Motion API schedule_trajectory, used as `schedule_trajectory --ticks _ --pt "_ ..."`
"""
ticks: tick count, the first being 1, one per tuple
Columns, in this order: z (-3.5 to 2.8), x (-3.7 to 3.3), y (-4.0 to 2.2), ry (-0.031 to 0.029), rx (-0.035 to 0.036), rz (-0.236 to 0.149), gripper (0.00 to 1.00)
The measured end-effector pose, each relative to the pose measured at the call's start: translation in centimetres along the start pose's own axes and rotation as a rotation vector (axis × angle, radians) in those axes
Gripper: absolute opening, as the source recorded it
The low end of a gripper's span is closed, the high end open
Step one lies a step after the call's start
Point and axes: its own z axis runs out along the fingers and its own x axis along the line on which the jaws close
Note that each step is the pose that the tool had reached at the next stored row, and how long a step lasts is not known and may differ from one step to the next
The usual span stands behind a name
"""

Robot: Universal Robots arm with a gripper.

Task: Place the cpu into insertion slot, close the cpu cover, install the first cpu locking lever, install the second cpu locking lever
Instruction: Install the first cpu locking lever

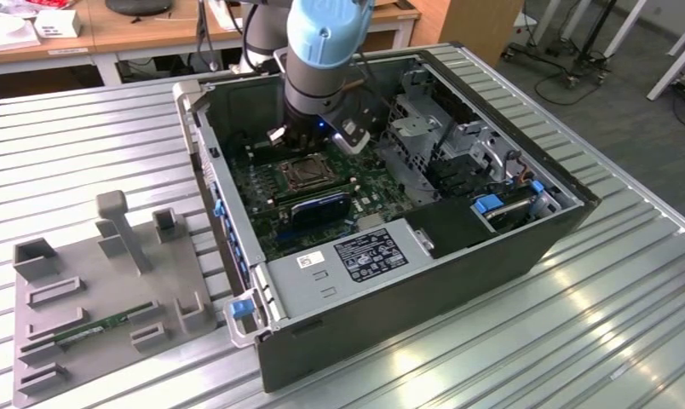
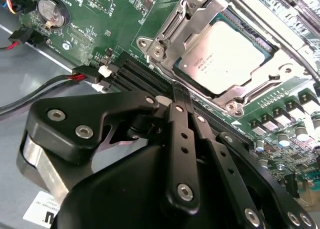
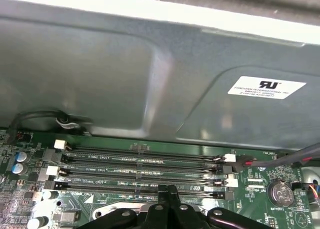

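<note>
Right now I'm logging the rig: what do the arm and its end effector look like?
The arm is a grey tube with a pale blue joint cap. The end effector is matte black, built of flat linkage bars joined by silver round-headed screws.

Cpu (image 2: 231, 54): pale silver square, seated flat in insertion slot (image 2: 260, 81), upper right of second wrist view; cpu cover (image 2: 175, 26) closed around it.
</note>
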Motion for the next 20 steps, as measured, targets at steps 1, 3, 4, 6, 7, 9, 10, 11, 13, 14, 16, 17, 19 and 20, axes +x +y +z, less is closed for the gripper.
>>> schedule_trajectory --ticks 1,3,4,6,7,9,10,11,13,14,16,17,19,20 --pt "-0.08 -0.01 0.03 0.0000 -0.0002 0.000 0.11" --pt "-0.22 -0.05 0.09 0.0000 -0.0003 0.000 0.11" --pt "-0.25 -0.10 0.09 0.0001 -0.0004 0.000 0.11" --pt "-0.27 -0.24 0.00 0.0000 -0.0005 0.000 0.11" --pt "-0.30 -0.31 -0.09 0.0001 -0.0004 0.000 0.11" --pt "-0.34 -0.36 -0.20 0.0001 -0.0003 0.000 0.11" --pt "-0.33 -0.37 -0.23 0.0000 -0.0005 0.000 0.11" --pt "-0.33 -0.37 -0.24 -0.0001 -0.0008 0.000 0.11" --pt "-0.31 -0.40 -0.27 -0.0004 -0.0064 0.001 0.11" --pt "-0.29 -0.44 -0.27 -0.0007 -0.0088 0.001 0.11" --pt "-0.26 -0.62 -0.28 -0.0009 -0.0123 0.001 0.11" --pt "-0.24 -0.74 -0.30 -0.0009 -0.0129 0.001 0.11" --pt "-0.20 -0.99 -0.34 -0.0011 -0.0131 0.001 0.11" --pt "-0.17 -1.09 -0.35 -0.0011 -0.0131 0.001 0.11"
